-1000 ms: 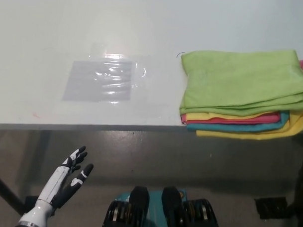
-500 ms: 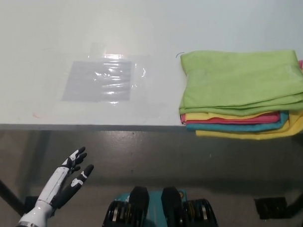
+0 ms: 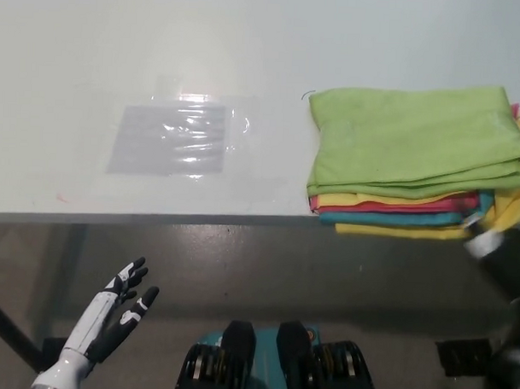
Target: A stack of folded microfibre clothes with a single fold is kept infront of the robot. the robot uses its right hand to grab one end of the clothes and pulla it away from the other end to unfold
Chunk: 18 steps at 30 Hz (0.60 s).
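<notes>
The right hand (image 3: 485, 241) shows only as a blur just below the cloth stack (image 3: 419, 157) at the table (image 3: 77, 51) edge; its grip is unreadable. The left hand (image 3: 119, 309) rests low, fingers spread, holding nothing.

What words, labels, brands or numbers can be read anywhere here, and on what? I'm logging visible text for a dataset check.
None can be read.
Stack of cloths, green one on top: no tag or print shows.
Clear plastic sheet on the table: only glare and creases, no lettering.
Left hand, open, low at the left: no marking legible.
Right hand, blurred at the stack's right edge: nothing readable.
</notes>
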Each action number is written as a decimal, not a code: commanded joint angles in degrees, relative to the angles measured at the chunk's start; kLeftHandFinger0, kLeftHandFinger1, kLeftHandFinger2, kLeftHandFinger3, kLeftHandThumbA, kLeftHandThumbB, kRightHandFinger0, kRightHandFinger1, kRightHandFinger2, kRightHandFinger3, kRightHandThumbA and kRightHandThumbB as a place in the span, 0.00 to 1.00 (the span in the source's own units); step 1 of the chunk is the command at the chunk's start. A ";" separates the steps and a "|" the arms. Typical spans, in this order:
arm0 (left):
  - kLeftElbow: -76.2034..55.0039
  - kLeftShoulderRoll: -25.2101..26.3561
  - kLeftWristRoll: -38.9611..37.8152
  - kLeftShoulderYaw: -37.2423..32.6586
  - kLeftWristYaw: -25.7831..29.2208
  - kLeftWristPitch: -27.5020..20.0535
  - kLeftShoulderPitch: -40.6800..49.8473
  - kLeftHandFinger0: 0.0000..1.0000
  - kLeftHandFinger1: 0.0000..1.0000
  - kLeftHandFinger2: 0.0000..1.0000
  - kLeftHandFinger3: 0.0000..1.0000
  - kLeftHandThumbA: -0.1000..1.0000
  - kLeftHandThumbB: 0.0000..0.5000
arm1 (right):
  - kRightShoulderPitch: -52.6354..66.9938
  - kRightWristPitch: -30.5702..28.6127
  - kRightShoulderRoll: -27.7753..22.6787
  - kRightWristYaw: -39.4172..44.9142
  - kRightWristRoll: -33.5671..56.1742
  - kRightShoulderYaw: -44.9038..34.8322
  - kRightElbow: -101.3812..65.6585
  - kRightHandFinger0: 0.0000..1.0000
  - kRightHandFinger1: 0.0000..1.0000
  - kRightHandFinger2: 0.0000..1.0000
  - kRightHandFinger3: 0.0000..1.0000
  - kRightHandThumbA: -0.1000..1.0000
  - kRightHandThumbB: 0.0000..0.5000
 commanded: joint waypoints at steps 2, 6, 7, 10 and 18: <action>-1.45 1.42 0.07 -0.04 -1.03 -0.57 -0.75 1.00 1.00 1.00 1.00 0.86 0.59 | 3.27 -10.96 -2.79 3.20 -13.65 10.80 7.07 1.00 1.00 1.00 1.00 1.00 0.49; -0.65 1.32 0.11 -0.23 -0.98 -1.27 -1.05 1.00 1.00 1.00 1.00 0.87 0.60 | 3.08 -10.96 -4.55 0.84 -16.33 12.89 15.16 1.00 1.00 1.00 1.00 1.00 0.45; -0.56 1.29 0.15 -0.25 -0.94 -1.28 -1.13 1.00 1.00 1.00 1.00 0.87 0.59 | 2.68 -10.96 -5.40 -0.26 -17.65 13.63 16.74 1.00 1.00 1.00 1.00 1.00 0.45; -0.43 1.12 0.29 -0.30 -0.77 -1.03 -1.24 1.00 1.00 1.00 1.00 0.87 0.58 | 1.67 -10.68 -6.35 -0.70 -18.34 13.78 20.79 1.00 1.00 1.00 1.00 1.00 0.53; -0.22 0.65 0.20 -0.41 -0.46 -1.16 -2.37 1.00 1.00 1.00 1.00 0.90 0.63 | -0.83 -6.71 -7.93 1.57 -13.15 12.14 27.53 1.00 1.00 1.00 1.00 1.00 0.52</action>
